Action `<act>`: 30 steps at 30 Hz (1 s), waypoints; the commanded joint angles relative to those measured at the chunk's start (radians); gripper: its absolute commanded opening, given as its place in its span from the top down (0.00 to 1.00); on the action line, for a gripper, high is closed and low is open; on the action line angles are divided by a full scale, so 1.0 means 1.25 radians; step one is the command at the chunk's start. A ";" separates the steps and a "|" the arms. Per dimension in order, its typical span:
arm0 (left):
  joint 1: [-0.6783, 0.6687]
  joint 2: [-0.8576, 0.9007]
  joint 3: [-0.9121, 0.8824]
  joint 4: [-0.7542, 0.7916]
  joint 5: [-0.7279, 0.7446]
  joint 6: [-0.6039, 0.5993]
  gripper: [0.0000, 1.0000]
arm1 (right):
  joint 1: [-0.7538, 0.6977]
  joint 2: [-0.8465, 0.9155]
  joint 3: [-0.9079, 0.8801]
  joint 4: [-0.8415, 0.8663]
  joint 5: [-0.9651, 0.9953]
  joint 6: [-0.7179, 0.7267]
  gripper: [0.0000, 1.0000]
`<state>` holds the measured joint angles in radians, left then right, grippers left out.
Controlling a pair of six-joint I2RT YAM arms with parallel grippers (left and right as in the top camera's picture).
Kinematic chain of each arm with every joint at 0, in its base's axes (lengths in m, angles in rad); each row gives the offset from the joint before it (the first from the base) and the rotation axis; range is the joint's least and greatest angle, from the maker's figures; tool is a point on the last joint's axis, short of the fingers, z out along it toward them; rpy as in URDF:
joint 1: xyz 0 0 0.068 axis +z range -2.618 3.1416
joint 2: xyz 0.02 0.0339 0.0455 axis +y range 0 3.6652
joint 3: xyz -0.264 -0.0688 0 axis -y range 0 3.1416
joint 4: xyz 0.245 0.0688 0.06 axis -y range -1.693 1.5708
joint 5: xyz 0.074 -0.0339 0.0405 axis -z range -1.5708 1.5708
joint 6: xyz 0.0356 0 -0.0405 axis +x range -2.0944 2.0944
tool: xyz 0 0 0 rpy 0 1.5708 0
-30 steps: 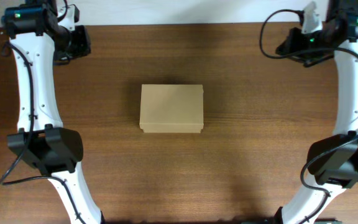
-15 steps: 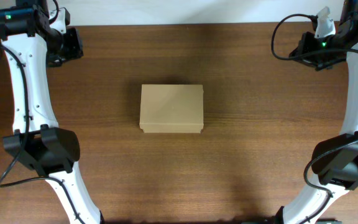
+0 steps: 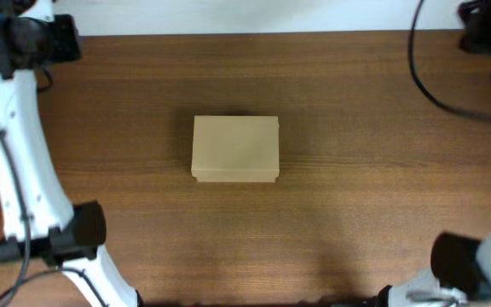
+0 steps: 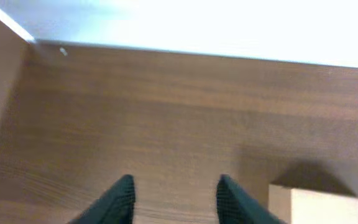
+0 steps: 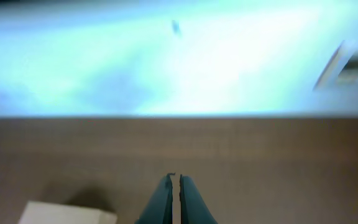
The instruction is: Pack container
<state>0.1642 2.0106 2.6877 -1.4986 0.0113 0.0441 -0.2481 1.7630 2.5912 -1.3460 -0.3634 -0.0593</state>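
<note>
- Container (image 3: 235, 149) lies closed on the surface (image 3: 356, 213).
- Our left gripper (image 4: 174, 202) is spread apart, empty.
- Our right gripper (image 5: 178, 200) is clenched on nothing.

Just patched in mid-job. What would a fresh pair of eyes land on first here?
A closed tan cardboard box sits alone in the middle of the dark wooden table. Both arms are far from it at the table's back corners. The left gripper is open over bare wood and the right gripper is shut, with a corner of the box at the bottom edge of each wrist view.
</note>
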 commanded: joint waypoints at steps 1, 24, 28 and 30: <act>0.002 -0.028 0.013 -0.004 -0.016 0.023 0.02 | 0.005 -0.010 0.009 -0.005 0.006 -0.009 0.65; 0.002 -0.027 0.010 -0.004 -0.015 0.023 0.00 | 0.005 -0.008 0.008 -0.067 -0.005 -0.009 0.01; 0.002 -0.027 0.010 -0.004 -0.015 0.023 0.00 | 0.005 -0.007 0.008 -0.067 -0.004 -0.009 0.01; 0.002 -0.027 0.010 -0.004 -0.015 0.023 0.00 | 0.005 -0.007 0.008 -0.067 -0.005 -0.009 0.01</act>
<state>0.1642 1.9739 2.7014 -1.5036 0.0021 0.0605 -0.2481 1.7645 2.5999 -1.4300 -0.3637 -0.0677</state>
